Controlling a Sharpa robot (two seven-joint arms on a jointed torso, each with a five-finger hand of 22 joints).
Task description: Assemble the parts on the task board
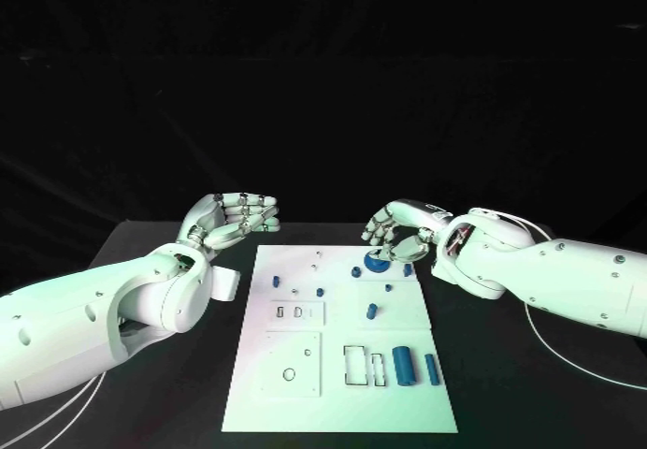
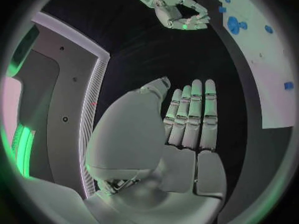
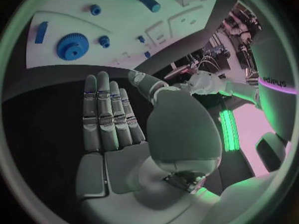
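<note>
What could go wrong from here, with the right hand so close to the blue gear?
1. The right hand hangs just over the blue gear, with a small peg close beside it; a careless reach could knock the peg rather than grip the gear.
2. The left hand is off the task board, so a push may slide it and roll the loose cylinder.

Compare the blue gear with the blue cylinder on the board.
The gear is a round, toothed disc; the cylinder is a long, smooth rod. The gear sits at the board's far end beside the right hand; the cylinder lies at the near end, clear of both hands. Both are blue and rest unheld.
</note>
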